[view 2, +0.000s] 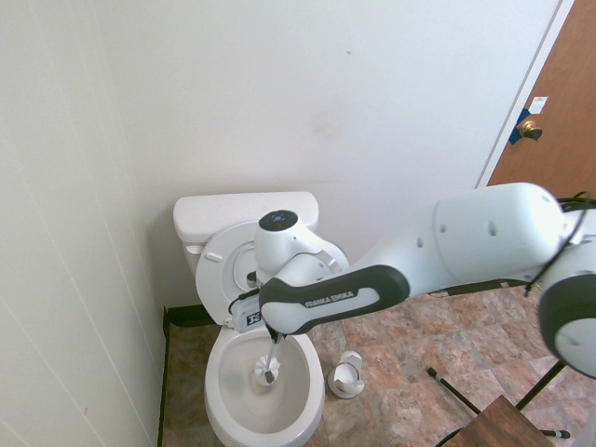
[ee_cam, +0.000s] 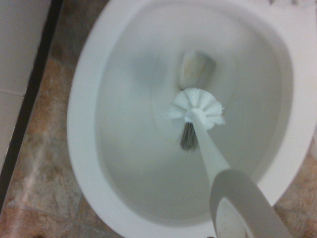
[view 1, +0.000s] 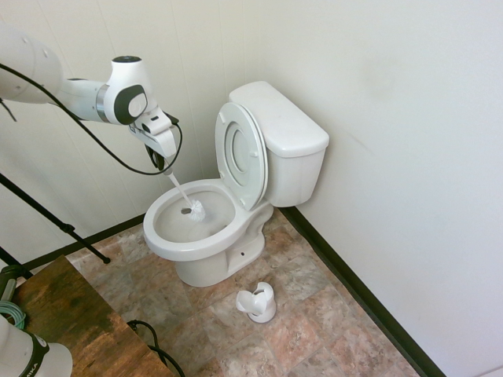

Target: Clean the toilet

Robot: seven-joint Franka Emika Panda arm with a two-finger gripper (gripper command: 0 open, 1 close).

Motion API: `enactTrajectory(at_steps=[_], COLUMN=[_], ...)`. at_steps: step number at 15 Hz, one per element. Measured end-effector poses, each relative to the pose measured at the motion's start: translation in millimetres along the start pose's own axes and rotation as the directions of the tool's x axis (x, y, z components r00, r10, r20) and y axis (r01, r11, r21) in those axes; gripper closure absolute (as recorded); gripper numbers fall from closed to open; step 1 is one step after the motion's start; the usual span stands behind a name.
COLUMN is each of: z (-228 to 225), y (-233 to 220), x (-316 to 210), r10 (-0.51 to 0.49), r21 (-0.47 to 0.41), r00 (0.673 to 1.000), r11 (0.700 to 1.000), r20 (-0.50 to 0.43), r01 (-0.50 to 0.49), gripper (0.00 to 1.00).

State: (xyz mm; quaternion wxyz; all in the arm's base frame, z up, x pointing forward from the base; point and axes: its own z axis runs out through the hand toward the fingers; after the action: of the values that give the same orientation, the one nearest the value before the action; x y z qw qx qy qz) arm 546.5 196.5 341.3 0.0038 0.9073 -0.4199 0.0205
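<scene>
We've got the gripper (view 1: 163, 163) closed tight on the toilet brush (view 1: 181, 188), bristles down inside the bowl, and the toilet (view 1: 206, 250) sits at our six o'clock in the second exterior view! It looks heavy, rigid ceramic, likely slick when wet, so no lifting: we should keep hold high on the brush's handle and let the soft bristles flex.
</scene>
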Motion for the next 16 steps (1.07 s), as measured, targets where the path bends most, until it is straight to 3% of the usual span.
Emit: enactTrajectory(at_steps=[4, 7, 11, 16], z=[-93.0, -120.6, -74.6, 25.7], y=[65.6, 124.1, 175.1, 194.8], x=[36.4, 82.9, 143.2, 189.9], r10=[0.061, 0.137, 0.231, 0.311], r21=[0.071, 0.086, 0.024, -0.064], r00=[0.997, 0.989, 0.972, 0.951], r11=[0.996, 0.987, 0.973, 0.949], r20=[-0.037, -0.055, -0.031, 0.005], r01=[-0.058, -0.132, -0.231, -0.310], gripper=[1.00, 1.00, 1.00, 1.00])
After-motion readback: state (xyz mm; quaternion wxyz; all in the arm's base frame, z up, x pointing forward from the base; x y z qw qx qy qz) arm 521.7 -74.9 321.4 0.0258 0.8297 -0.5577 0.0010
